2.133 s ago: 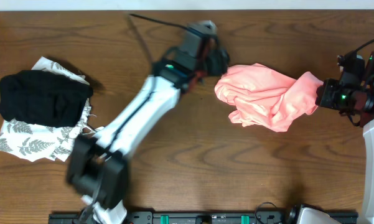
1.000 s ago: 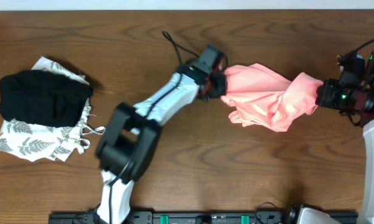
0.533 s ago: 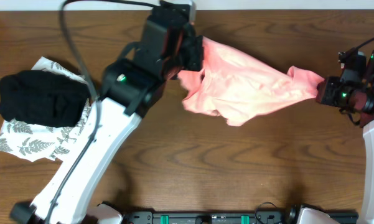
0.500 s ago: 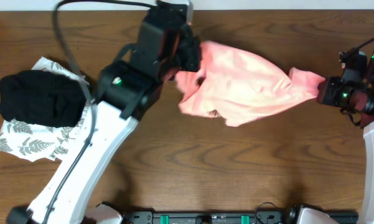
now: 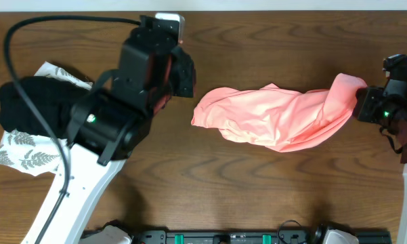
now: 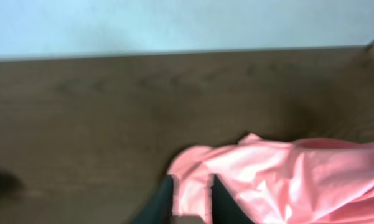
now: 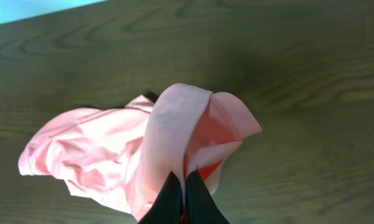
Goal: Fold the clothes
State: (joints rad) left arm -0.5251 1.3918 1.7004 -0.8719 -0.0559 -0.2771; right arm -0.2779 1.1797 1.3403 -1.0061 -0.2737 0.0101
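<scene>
One salmon T-shirt [image 5: 277, 118] bunched on table [image 5: 257, 196], right end effector [image 7: 185, 180] pinched on its end, left end effector [image 6: 191, 182] blurred, parted, seemingly empty, black garment [image 5: 27, 102] half hidden.

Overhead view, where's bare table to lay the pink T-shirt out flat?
The widest bare wood is the front strip between the pink T-shirt and the front edge of the table. A narrower strip runs behind the shirt to the far edge. The left side is crowded: black garment, leaf-print cloth and the left arm over them.
</scene>
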